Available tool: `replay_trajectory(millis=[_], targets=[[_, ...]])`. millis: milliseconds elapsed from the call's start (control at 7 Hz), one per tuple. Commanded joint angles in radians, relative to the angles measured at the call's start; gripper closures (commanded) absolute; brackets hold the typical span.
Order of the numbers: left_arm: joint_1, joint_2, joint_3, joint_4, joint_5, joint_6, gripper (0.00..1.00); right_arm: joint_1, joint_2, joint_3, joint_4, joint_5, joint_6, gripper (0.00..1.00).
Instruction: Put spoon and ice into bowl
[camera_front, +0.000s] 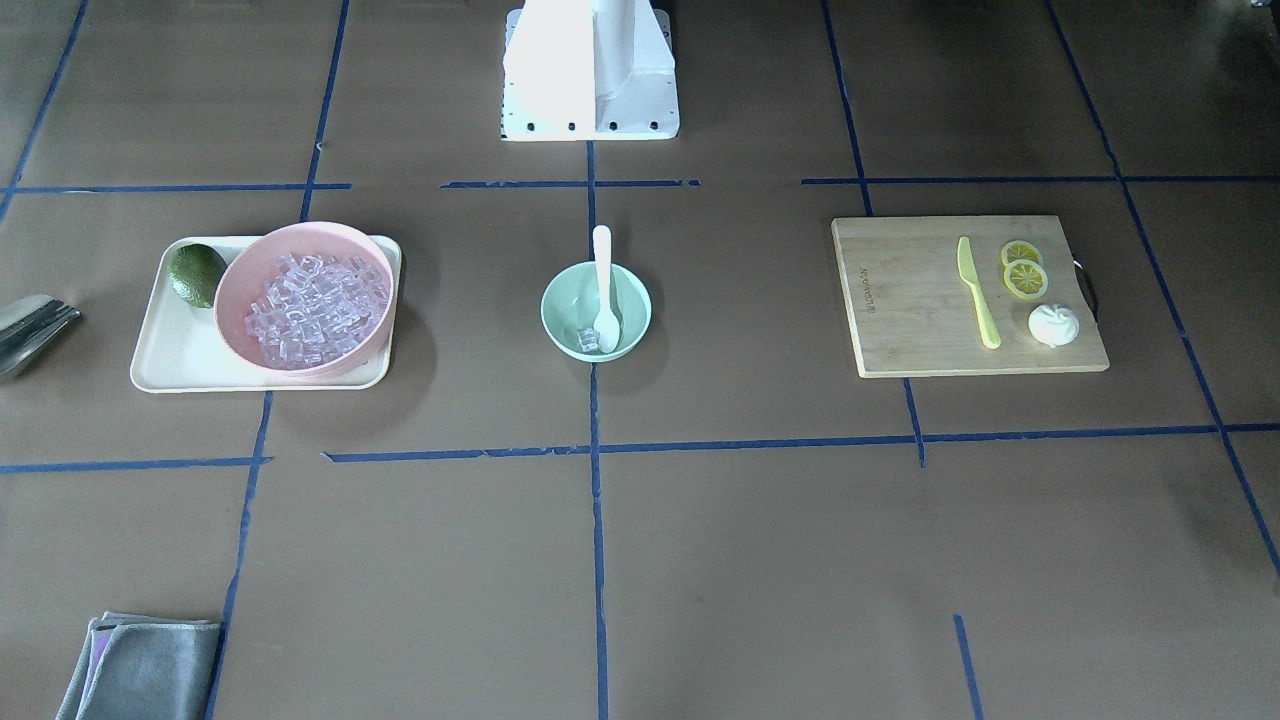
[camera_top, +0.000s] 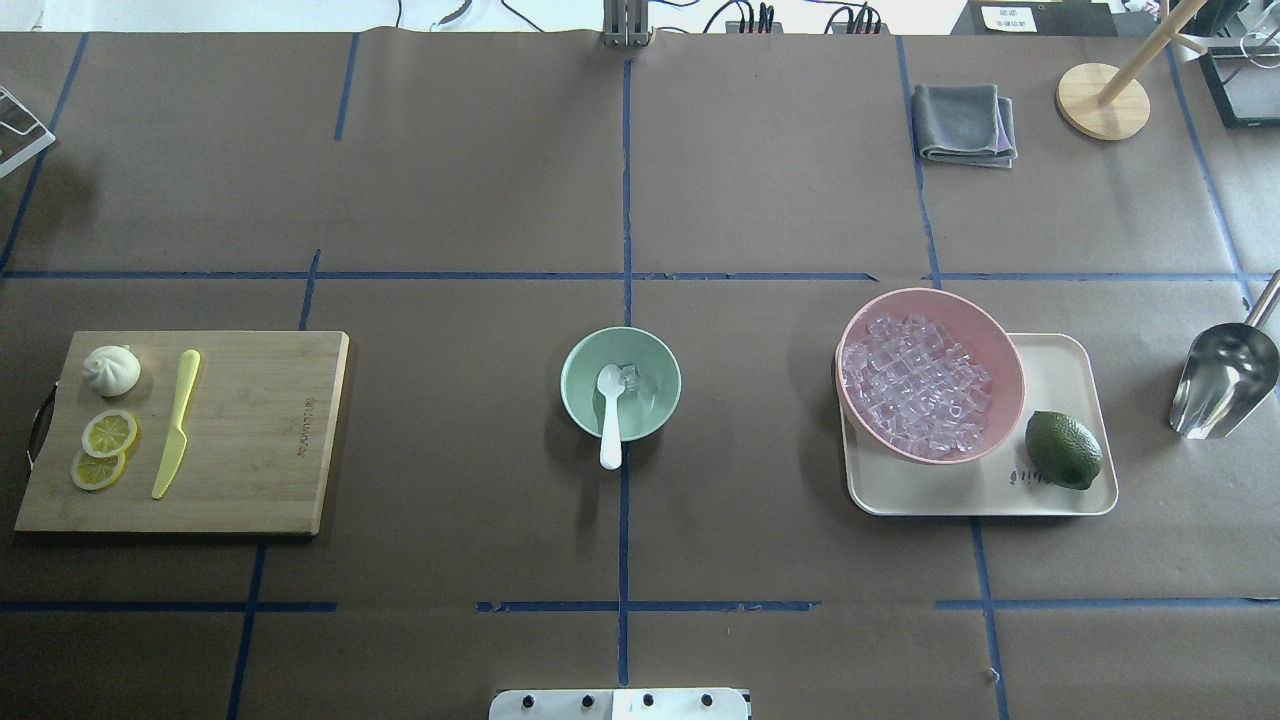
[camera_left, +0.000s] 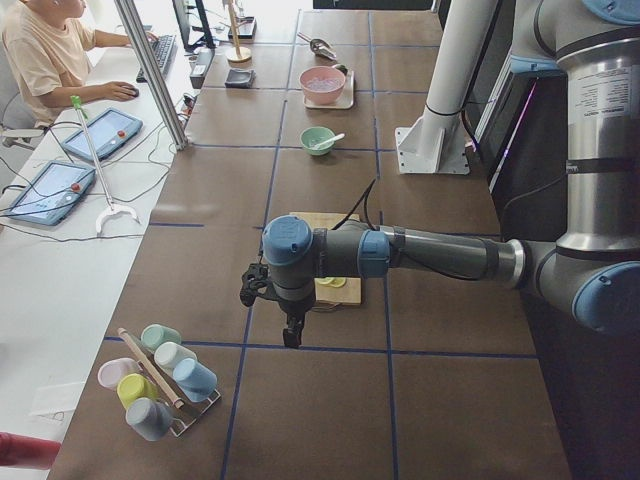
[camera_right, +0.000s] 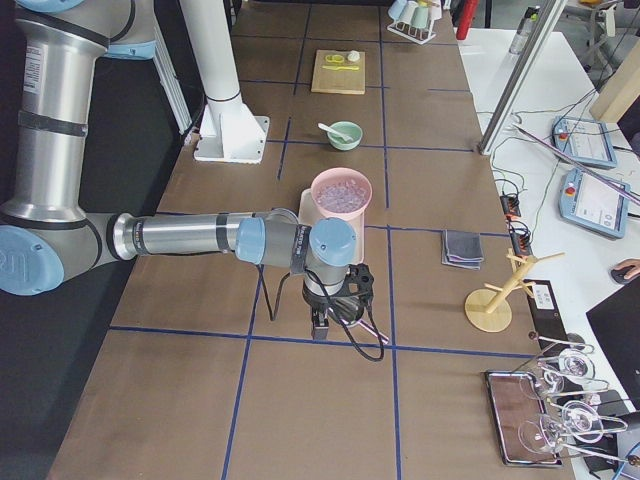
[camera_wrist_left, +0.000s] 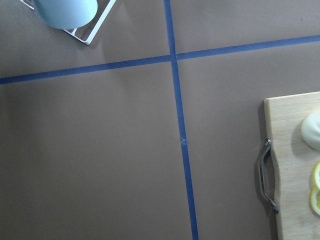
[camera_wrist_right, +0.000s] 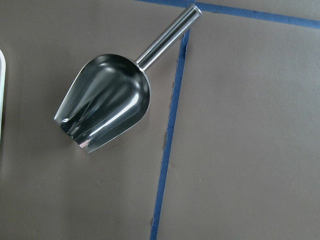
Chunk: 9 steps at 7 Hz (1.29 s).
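The mint-green bowl stands at the table's middle. The white spoon rests in it, scoop down inside, handle over the rim towards the robot. One or two clear ice cubes lie in it beside the scoop. Many more ice cubes fill the pink bowl. The left gripper shows only in the exterior left view, beyond the cutting board's end. The right gripper shows only in the exterior right view, over the metal scoop's area. I cannot tell whether either is open.
The pink bowl and a dark green fruit sit on a cream tray. A metal scoop lies beyond it. A wooden cutting board holds a yellow-green knife, lemon slices and a white bun. A grey cloth lies far right.
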Motion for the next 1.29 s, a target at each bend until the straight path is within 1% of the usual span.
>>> replay_trajectory(millis=[0,143,429,714,1000,1143], targets=[[0.003,0.010,-0.011,0.004,0.000,0.000,0.00,0.038,-0.005,-0.002,0.001,0.005,0.083,0.01],[0.003,0.010,-0.007,-0.007,0.000,0.002,0.00,0.064,-0.006,0.002,0.001,0.003,0.083,0.01],[0.008,0.010,0.002,-0.001,0.000,0.002,0.00,0.067,-0.009,-0.007,0.001,0.000,0.083,0.01],[0.025,-0.005,0.090,-0.012,0.000,0.003,0.00,0.067,-0.008,-0.012,0.001,0.003,0.085,0.01],[0.028,-0.008,0.097,-0.035,-0.006,-0.003,0.00,0.067,-0.006,-0.007,0.001,0.007,0.085,0.01],[0.029,-0.004,0.086,-0.035,-0.041,-0.005,0.00,0.067,-0.003,-0.007,0.003,0.007,0.083,0.01]])
